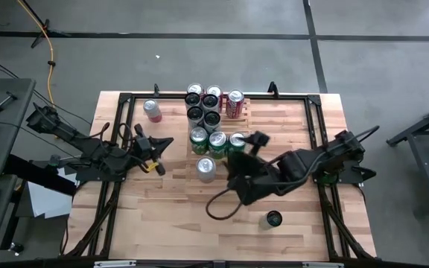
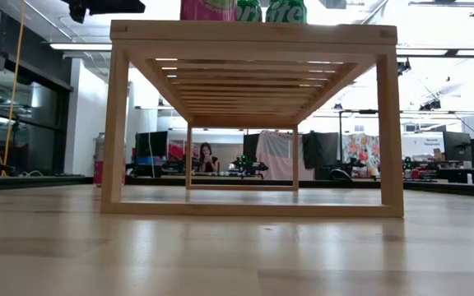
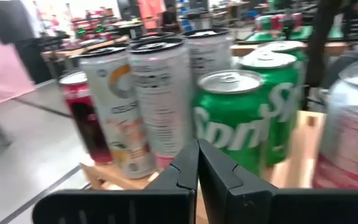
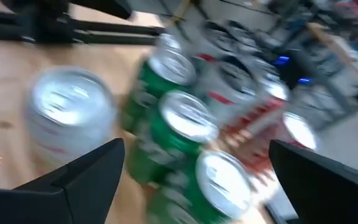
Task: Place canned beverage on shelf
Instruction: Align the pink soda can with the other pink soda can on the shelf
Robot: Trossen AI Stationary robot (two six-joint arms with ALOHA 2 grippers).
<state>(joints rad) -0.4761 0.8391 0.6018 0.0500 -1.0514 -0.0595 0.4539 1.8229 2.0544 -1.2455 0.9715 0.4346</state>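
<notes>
Three green cans (image 1: 216,140) stand in a row across the middle of the shelf (image 1: 246,110), behind a silver can near its near edge, and behind them we count a cluster of dark-topped and silver-topped cans (image 1: 202,101) plus a red can (image 1: 234,103) toward the shelf's far right corner. We see the shelf itself set against the far edge of the table (image 1: 311,216), roughly at its middle. In the low view the shelf's slatted top sits on four light-wood legs (image 2: 389,123), with can bottoms showing above it.

We find two cans off the shelf: a pink can (image 1: 152,110) near the table's far edge to the left of the shelf, and a pale can with a dark top toward the table's near right corner.

Our right gripper (image 1: 253,141) hovers over the rightmost green can, midway along the shelf's right side. In the right wrist view its fingers (image 4: 79,180) are spread wide, with nothing between them; below them we see green can tops (image 4: 188,118) and the silver can (image 4: 70,102), all blurred.

Our left gripper (image 1: 161,155) sits well above the table to the left of the shelf's near edge, pointing at the cans. In the left wrist view its fingers (image 3: 185,171) are pressed together and empty, facing a Sprite can (image 3: 232,118) and a tall white can (image 3: 160,99).
</notes>
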